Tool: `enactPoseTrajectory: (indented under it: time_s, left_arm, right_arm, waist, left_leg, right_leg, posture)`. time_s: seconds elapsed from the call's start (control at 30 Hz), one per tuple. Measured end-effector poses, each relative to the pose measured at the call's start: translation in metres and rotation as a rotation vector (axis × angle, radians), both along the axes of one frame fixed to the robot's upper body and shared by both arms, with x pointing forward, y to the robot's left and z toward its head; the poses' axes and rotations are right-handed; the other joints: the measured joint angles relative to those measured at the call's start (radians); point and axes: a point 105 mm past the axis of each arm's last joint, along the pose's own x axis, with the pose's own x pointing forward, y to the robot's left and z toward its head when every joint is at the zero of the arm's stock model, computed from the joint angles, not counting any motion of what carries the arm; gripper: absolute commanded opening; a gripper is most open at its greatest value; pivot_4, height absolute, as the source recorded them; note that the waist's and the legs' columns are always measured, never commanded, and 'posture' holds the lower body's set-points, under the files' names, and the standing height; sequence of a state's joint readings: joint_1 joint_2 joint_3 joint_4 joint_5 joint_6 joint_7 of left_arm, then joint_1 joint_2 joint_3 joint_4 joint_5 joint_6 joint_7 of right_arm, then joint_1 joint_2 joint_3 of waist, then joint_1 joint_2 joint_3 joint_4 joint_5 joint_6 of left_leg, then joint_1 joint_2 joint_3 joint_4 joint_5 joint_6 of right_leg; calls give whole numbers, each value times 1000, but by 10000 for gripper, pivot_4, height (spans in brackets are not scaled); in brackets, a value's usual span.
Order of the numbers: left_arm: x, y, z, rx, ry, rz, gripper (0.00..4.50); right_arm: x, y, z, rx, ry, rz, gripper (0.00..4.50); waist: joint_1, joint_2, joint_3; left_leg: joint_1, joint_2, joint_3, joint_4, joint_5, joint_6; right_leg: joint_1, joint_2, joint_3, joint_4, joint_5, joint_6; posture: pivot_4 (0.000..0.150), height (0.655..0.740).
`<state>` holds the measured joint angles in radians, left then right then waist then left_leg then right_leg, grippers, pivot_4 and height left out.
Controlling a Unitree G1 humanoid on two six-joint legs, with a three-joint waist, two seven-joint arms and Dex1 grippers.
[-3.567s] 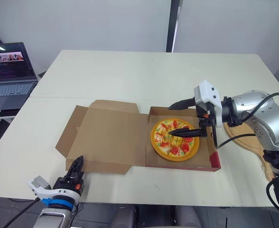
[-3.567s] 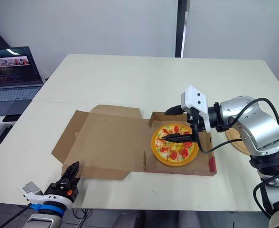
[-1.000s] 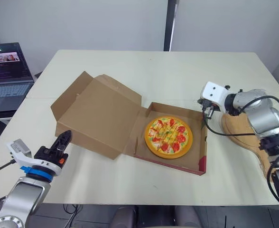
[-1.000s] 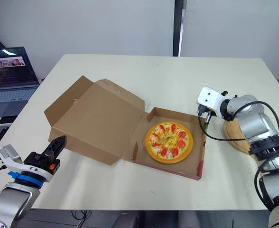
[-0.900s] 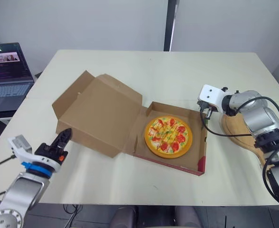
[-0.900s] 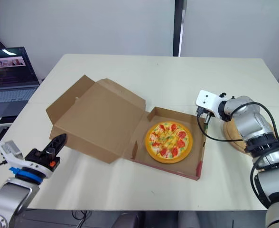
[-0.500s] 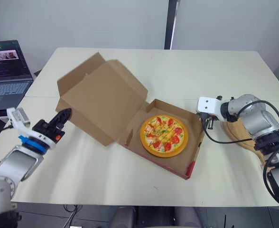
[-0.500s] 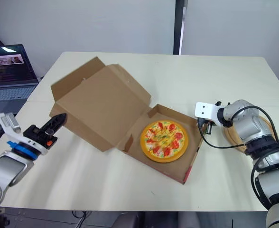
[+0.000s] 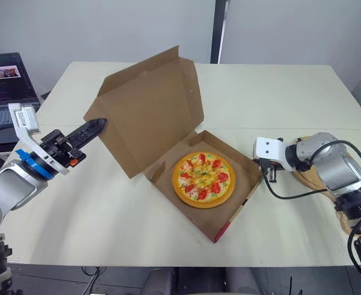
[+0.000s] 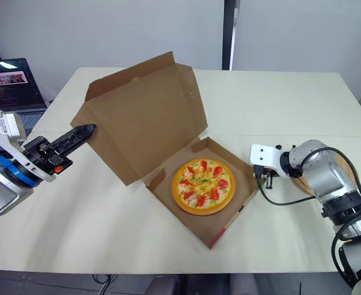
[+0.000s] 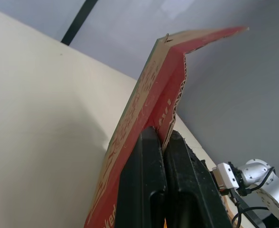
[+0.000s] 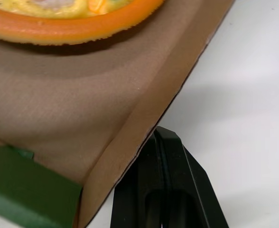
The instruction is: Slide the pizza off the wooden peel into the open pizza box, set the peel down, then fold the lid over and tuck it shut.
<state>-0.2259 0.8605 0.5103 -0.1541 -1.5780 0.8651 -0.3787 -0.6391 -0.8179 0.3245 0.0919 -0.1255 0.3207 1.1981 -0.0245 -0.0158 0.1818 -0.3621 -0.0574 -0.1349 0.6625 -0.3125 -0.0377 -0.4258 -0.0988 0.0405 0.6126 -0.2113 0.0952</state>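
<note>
The brown pizza box (image 9: 225, 222) lies open mid-table with the orange-rimmed pizza (image 9: 202, 179) in its base. Its lid (image 9: 150, 110) stands nearly upright. My left gripper (image 9: 99, 125) is shut, its tips pinching the lid's outer left edge; the left wrist view has the fingertips (image 11: 153, 137) touching the lid's folded flap (image 11: 170, 107). My right gripper (image 12: 161, 136) is shut too, its tips against the outside of the base's right wall (image 12: 144, 118). The wooden peel (image 9: 306, 179) lies on the table under my right arm.
A laptop (image 9: 2, 80) sits on a side desk at the far left. The table's front edge runs close below the box's near corner. Bare tabletop lies behind the box and to its right.
The lid has swung up from a low tilt to nearly upright as my left gripper rose and moved farther across the table. The box base has turned and slid. My right gripper stays by the right wall.
</note>
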Motion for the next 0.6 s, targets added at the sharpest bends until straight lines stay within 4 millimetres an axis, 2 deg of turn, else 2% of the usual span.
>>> enactPoseTrajectory:
  time_s: [0.13,0.37,0.47,0.6]
  left_arm:
    - [0,-6,14,22,-47,-41,0]
    - [-2,-14,22,52,-77,-99,0]
    - [3,-15,24,75,-92,-104,0]
    - [20,-10,20,103,-92,-87,0]
  right_arm:
    - [-12,4,-1,29,28,12,150]
    - [-27,10,1,112,86,-4,150]
    - [-35,14,2,147,117,-5,150]
    - [-49,19,1,193,170,-7,150]
  waist:
    - [-2,0,0]
    - [-4,0,0]
    - [-4,0,0]
    - [-3,0,0]
  left_leg:
    - [0,0,0,0,0,0]
    - [0,0,0,0,0,0]
    - [0,0,0,0,0,0]
    - [0,0,0,1,0,0]
  right_leg:
    - [0,0,0,0,0,0]
    - [-1,0,0,1,0,0]
    - [-1,0,0,1,0,0]
    - [0,0,0,1,0,0]
  posture:
    - [1500,7400]
    - [1500,7400]
    - [1500,7400]
    - [1500,7400]
